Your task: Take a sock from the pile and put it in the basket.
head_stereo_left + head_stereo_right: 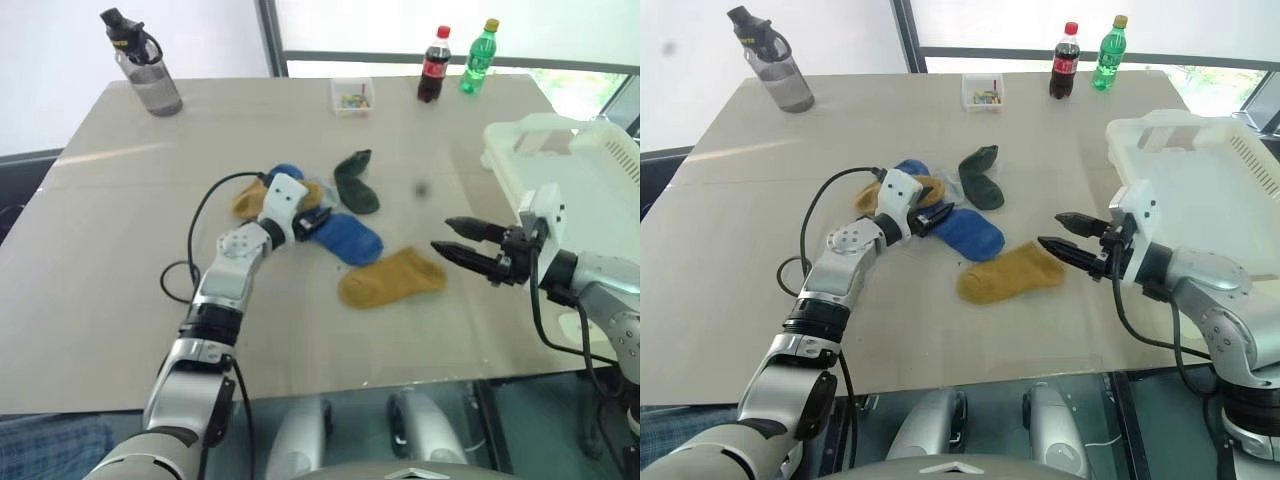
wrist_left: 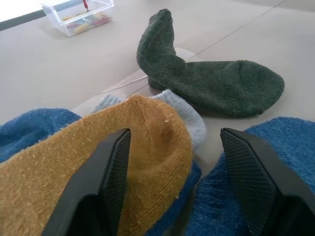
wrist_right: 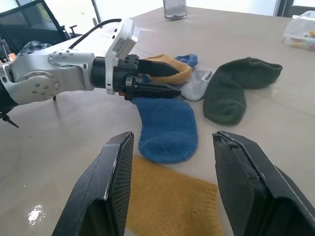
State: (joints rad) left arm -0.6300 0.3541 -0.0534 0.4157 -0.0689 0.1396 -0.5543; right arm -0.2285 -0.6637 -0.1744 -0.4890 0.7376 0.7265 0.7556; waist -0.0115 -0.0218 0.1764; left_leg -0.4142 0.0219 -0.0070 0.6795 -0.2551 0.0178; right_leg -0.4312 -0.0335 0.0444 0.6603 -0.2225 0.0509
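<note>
The pile [image 1: 300, 205] of socks lies mid-table: a dark green sock [image 1: 355, 182], a blue sock [image 1: 348, 238], a mustard sock [image 2: 123, 167] over another blue one, and a pale grey sock [image 2: 189, 115]. My left gripper [image 1: 318, 220] is low over the pile and open, with the mustard sock's rounded end between its fingers [image 2: 106, 187]. A second mustard sock [image 1: 392, 278] lies apart, toward the front. My right gripper [image 1: 443, 234] hangs open just right of it and holds nothing. The white basket [image 1: 1160, 125] stands at the table's right edge, behind the right arm.
At the back of the table stand a grey water bottle [image 1: 145, 65], a small clear box [image 1: 352, 95], a cola bottle [image 1: 434, 65] and a green bottle [image 1: 478, 57]. A black cable [image 1: 200, 215] loops off my left wrist.
</note>
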